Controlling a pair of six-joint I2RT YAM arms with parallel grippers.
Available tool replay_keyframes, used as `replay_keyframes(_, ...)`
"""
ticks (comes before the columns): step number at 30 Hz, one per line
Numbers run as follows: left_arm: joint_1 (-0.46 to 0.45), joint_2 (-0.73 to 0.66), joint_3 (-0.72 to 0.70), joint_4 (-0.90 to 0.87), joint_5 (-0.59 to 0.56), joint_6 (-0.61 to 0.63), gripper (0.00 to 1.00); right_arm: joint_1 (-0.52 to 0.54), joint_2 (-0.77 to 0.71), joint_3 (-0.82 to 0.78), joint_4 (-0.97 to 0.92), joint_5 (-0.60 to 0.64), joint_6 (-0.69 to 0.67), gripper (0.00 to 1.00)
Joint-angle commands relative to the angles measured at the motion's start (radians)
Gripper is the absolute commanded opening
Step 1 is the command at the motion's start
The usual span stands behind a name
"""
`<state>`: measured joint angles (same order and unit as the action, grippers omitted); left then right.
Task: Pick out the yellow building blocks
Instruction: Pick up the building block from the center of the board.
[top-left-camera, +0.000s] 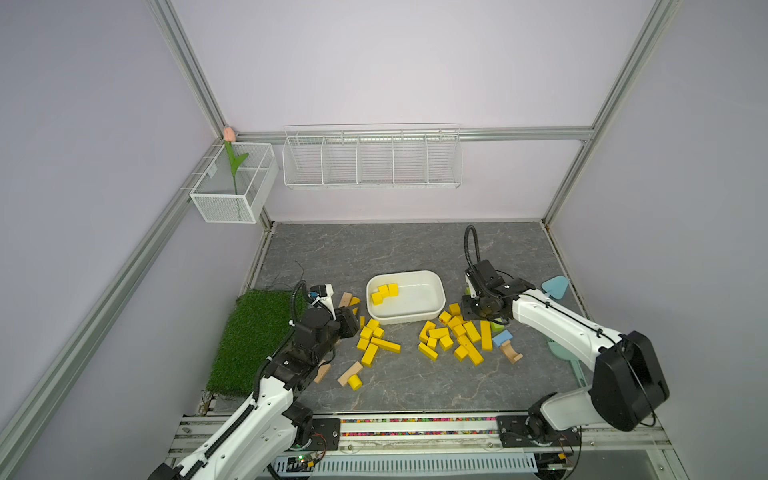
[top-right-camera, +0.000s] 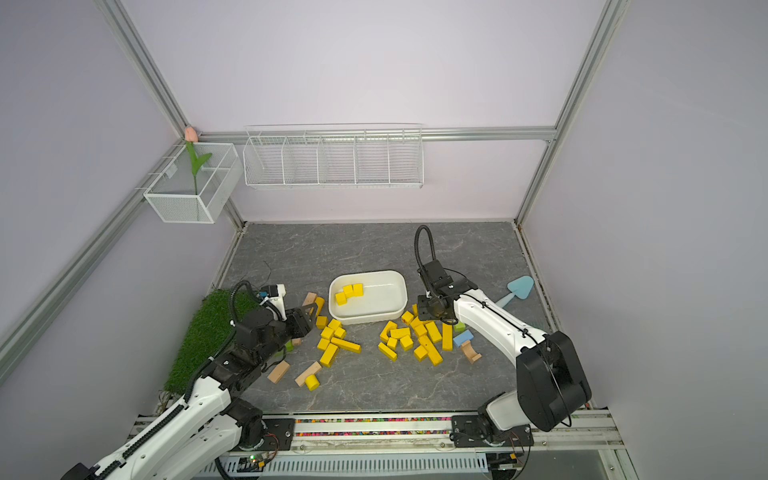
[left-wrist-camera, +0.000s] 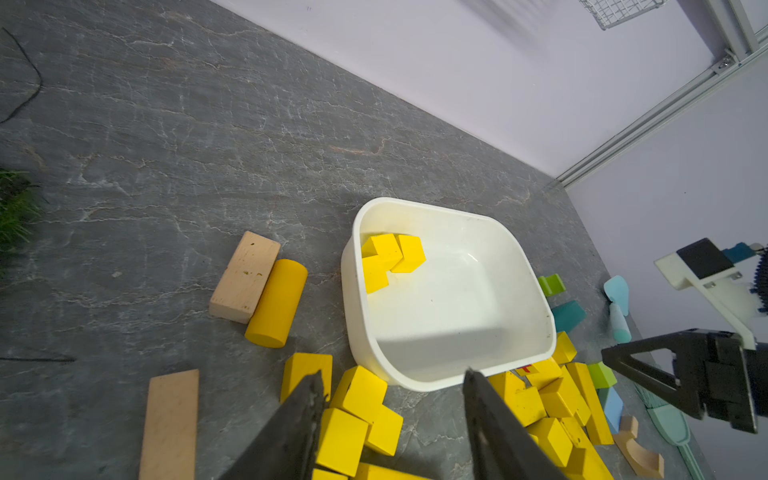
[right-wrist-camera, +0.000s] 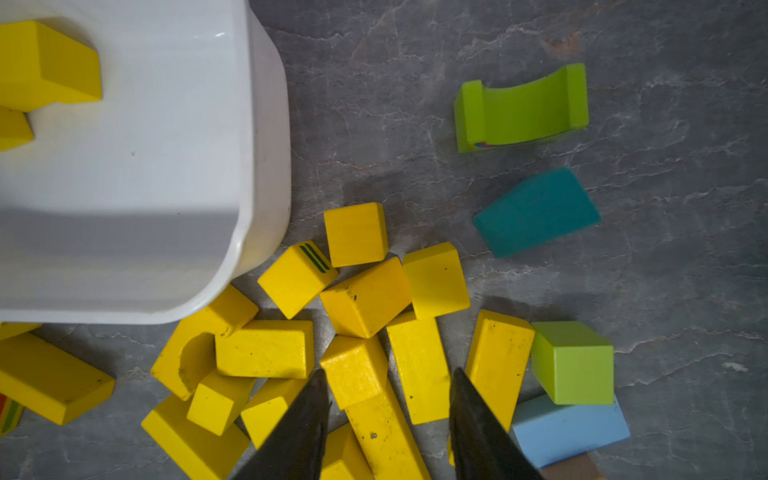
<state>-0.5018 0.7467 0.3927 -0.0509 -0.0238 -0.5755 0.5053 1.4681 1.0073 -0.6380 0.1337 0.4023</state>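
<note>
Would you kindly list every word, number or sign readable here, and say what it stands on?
No readable words or numbers anywhere.
Two green stripes, no lettering: on a yellow cube.
Red mark, partly hidden, unreadable: on a yellow block beside the white tub.

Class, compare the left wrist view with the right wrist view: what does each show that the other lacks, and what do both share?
Only the left wrist view: a tan block beside a yellow cylinder, the grass mat, and the lilac walls. Only the right wrist view: green stripes on one yellow cube and the hollow of a yellow arch piece. Both: the white tub holding yellow cubes, the green arch, the teal block.
</note>
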Motion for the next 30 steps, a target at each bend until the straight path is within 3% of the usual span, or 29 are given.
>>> replay_keyframes(1, 0.006, 0.003, 0.015, -0.006, -0.01, -0.015, 0.56, -0.027, 0.041, -0.018, 0.053, -0.015, -0.039, 0.5)
replay_keyframes(26, 0.009, 0.03, 0.016, -0.003, -0.008, -0.017, 0.56, -0.132, 0.202, 0.01, 0.09, -0.172, -0.061, 0.53)
replay_keyframes(30, 0.01, 0.03, 0.016, -0.003, -0.007, -0.017, 0.56, -0.132, 0.202, 0.008, 0.086, -0.168, -0.06, 0.49)
